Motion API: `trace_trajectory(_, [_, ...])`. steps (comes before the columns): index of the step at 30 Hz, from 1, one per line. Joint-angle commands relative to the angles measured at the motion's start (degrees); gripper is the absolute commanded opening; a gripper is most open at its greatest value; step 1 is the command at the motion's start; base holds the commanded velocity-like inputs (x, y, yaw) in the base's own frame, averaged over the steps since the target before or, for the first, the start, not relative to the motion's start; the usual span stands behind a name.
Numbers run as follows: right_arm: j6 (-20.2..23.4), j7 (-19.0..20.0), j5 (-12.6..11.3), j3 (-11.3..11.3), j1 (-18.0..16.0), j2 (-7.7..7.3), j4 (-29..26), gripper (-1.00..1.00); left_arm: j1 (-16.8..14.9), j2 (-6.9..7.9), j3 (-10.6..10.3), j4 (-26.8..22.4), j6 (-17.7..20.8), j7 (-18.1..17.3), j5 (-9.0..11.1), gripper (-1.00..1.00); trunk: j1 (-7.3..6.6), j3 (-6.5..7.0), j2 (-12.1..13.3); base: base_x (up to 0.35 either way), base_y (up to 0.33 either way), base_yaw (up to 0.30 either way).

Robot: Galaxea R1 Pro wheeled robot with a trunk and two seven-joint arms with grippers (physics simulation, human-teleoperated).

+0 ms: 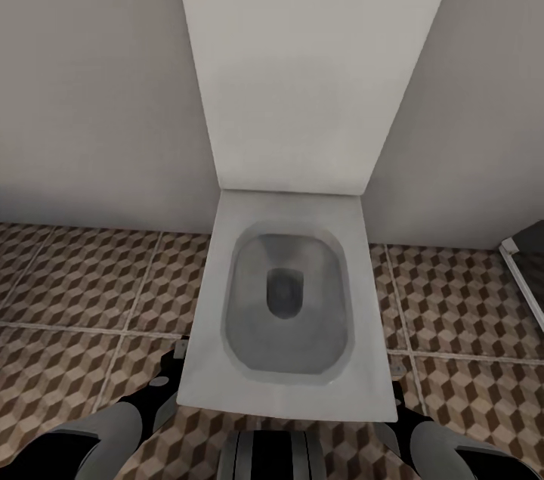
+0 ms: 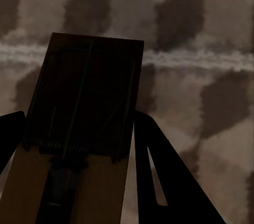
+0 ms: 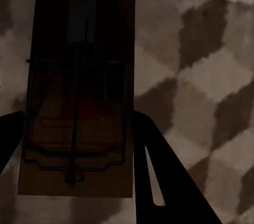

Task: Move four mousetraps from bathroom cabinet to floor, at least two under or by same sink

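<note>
- The left gripper (image 2: 74, 144) has its fingers (image 2: 169, 176) clenched across the sides of a mousetrap (image 2: 90, 91), seen in the left wrist view; the board juts out ahead of them over the bathroom floor (image 2: 211, 49).
- The right gripper (image 3: 74, 144) likewise grasps a second mousetrap (image 3: 82, 65), its dark fingers (image 3: 164, 171) flanking the board, with patterned tile behind.
- In the head view both forearms sit low, at about 7 and 5 o'clock of the toilet (image 1: 291, 306), whose bowl fills the middle.
- Each trap looks light, stiff and flat: a thin wooden board carrying a wire bar and spring. Holding it by the long wooden edges, as now, seems the safe hold, since pressing the wire might trip it.
- Open tile lies at 9 and 3 o'clock of the toilet; the wall (image 1: 91, 87) closes off 12 o'clock, and a dark edge stands at far 3 o'clock.
- No sink is visible here, so a placement beside one probably needs a turn away first.
</note>
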Motion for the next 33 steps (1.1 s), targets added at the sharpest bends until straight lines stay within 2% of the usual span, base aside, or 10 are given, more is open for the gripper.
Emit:
trace_trajectory(1, [-0.3,-0.1,0.4,-0.5,0.0,-0.01,0.1,-1.0,0.0,-0.01,-0.5,0.1,-0.2,0.3,0.1,-1.0,-0.01,-0.03,0.0,0.0,0.0,0.0])
trace_trajectory(17, [-0.1,-0.2,0.5,-0.5,0.0,0.01,0.1,-1.0,0.0,0.02,-0.5,0.1,-0.2,0.3,0.1,-1.0,-0.01,-0.03,0.0,0.0,0.0,-0.001])
trace_trajectory(24, [0.0,-0.6,0.2,-0.6,0.0,0.05,0.0,-1.0,0.0,0.02,-0.5,0.1,-0.2,0.3,0.1,-1.0,-0.01,-0.03,0.0,0.0,0.0,-0.134])
trace_trajectory(33, [0.0,-0.6,0.3,-0.7,0.0,0.03,0.0,-1.0,0.0,0.04,-0.5,0.1,-0.2,0.3,0.1,-1.0,-0.01,-0.03,0.0,0.0,0.0,-0.02])
